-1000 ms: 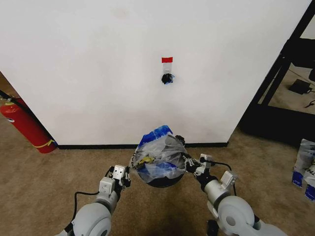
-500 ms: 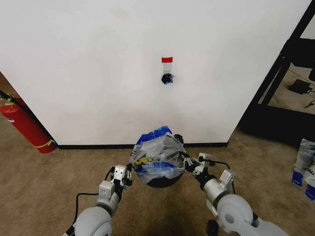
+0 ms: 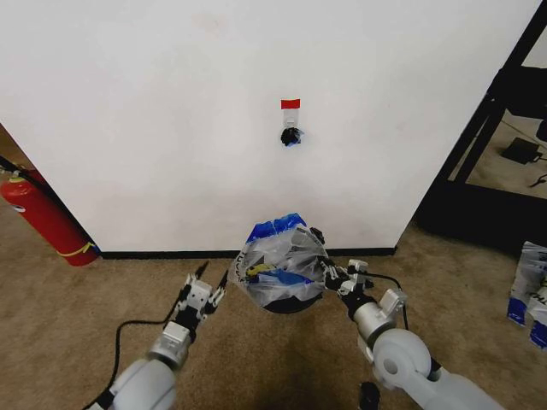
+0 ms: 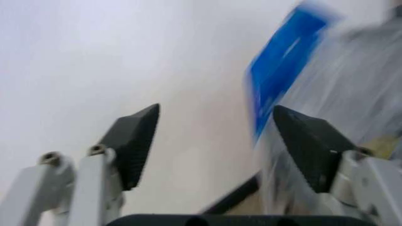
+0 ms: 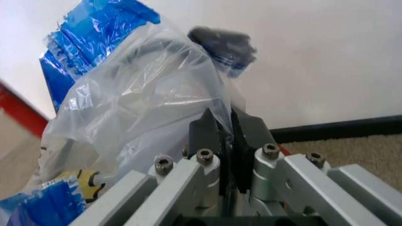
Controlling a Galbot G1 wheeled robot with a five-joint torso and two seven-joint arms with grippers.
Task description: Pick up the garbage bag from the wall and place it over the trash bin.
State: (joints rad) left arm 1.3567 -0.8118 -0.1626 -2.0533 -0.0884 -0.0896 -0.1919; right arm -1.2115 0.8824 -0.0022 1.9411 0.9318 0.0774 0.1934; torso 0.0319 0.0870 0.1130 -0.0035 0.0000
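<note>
- The garbage bag (image 3: pixel 282 259) drapes over the trash bin (image 3: pixel 286 303) on the carpet by the wall (image 3: pixel 171 128).
- The right pincer (image 3: pixel 327 272) pinches the bag's edge.
- The left pincer (image 3: pixel 212 279) hangs spread wide beside the bag, gripping nothing.

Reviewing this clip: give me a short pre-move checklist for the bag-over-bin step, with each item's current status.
1. Right gripper pinching the garbage bag film: ok, fingers closed on the plastic.
2. Left gripper holding the bag: not ok, fingers spread, beside the bag, nothing between them.
3. Bag off the wall hook: ok.
4. Bag above the trash bin: ok, the bin's dark rim shows beneath it.
5. Bag mouth stretched around the rim: cannot tell; the plastic looks bunched.
</note>
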